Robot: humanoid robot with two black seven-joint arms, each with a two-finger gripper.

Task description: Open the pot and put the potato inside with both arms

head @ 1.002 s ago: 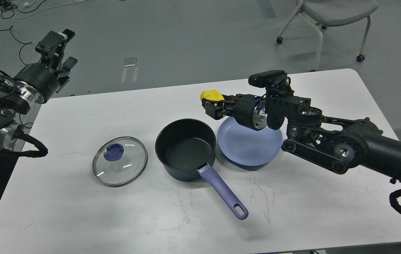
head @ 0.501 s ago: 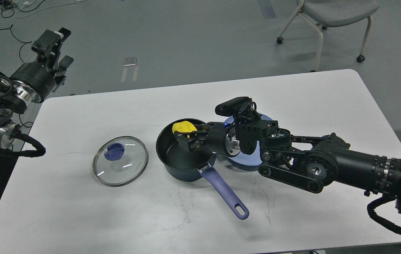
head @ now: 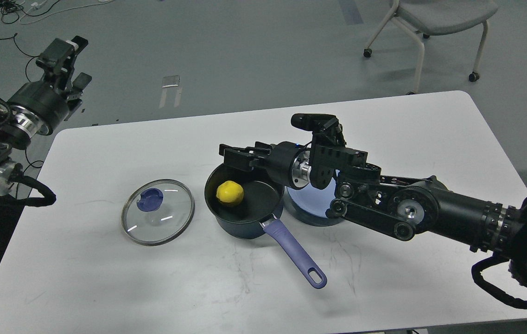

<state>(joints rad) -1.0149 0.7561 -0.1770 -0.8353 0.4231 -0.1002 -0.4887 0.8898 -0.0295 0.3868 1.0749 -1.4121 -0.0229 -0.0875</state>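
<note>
The dark-blue pot stands open in the middle of the white table, its purple handle pointing to the front right. The yellow potato lies inside it on the black bottom, at the left. The glass lid with its purple knob lies flat on the table left of the pot. My right gripper is open and empty, just above the pot's far rim. My left gripper is raised off the table's far left corner, away from everything; its fingers are spread wide open.
A blue-grey plate sits right of the pot, mostly hidden under my right arm. A grey chair on castors stands on the floor beyond the table. Cables lie on the floor at the far left.
My right gripper carried the potato from above the plate over to the pot, let it go and rose a little; the potato now lies in the pot. My left arm drew back slightly to the left.
</note>
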